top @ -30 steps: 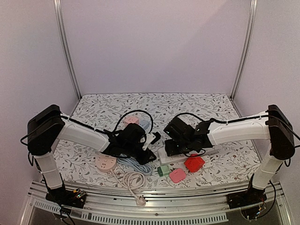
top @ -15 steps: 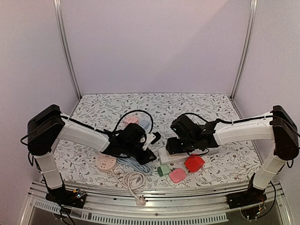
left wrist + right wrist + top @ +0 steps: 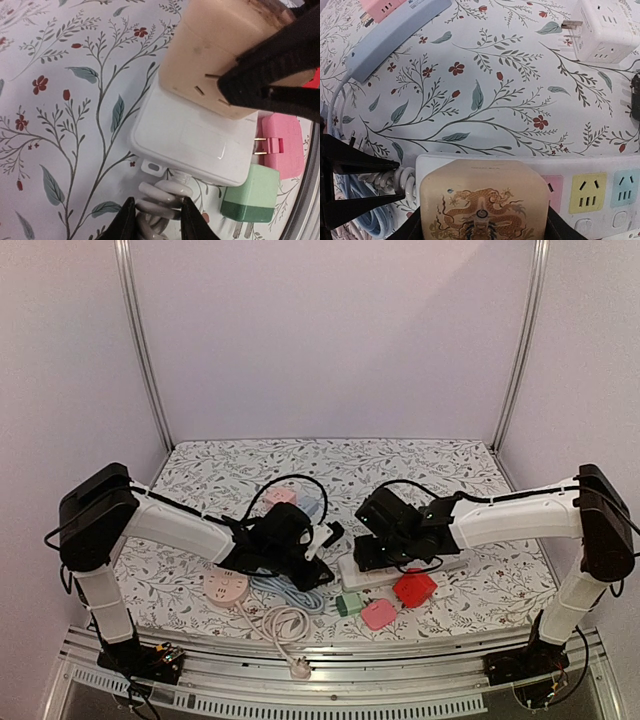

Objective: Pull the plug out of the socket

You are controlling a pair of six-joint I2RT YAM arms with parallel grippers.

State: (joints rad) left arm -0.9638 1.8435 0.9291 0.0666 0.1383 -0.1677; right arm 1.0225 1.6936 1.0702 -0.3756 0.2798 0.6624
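Right tool (image 3: 482, 222): clamped on beige plug (image 3: 215, 55); left tool (image 3: 156, 225): pinching strip cord (image 3: 159, 192). Probably rigid, slick shell, tight pins; hold flat sides low, pull straight.

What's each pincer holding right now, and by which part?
The left pincer grips the white ribbed cord collar where it leaves the white plastic power strip. The right pincer grips the beige dragon-printed plug block by its two opposite sides.
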